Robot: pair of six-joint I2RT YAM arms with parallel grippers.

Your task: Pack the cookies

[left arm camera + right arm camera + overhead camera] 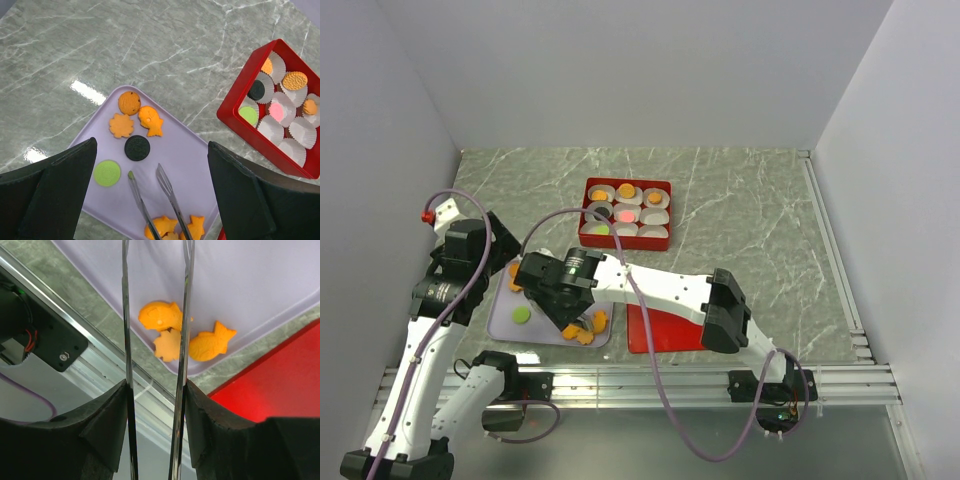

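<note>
Cookies lie on a lavender tray (200, 160): a round orange one (129, 102), an orange flower (121, 125), an orange fish (151, 120), a black disc (137, 147), a green disc (107, 173), and three orange pieces at the near edge (170, 344). My right gripper (155, 400) is shut on metal tongs (165, 183), whose tips stand apart and empty over the tray. My left gripper (151, 145) is open and empty above the tray. A red box (235, 117) holds white paper cups, several with cookies in them.
A flat red lid (665, 330) lies right of the tray (505, 325), under the right arm. The red box (586, 215) sits behind the tray at the table's middle. A metal rail (100, 365) runs along the near edge.
</note>
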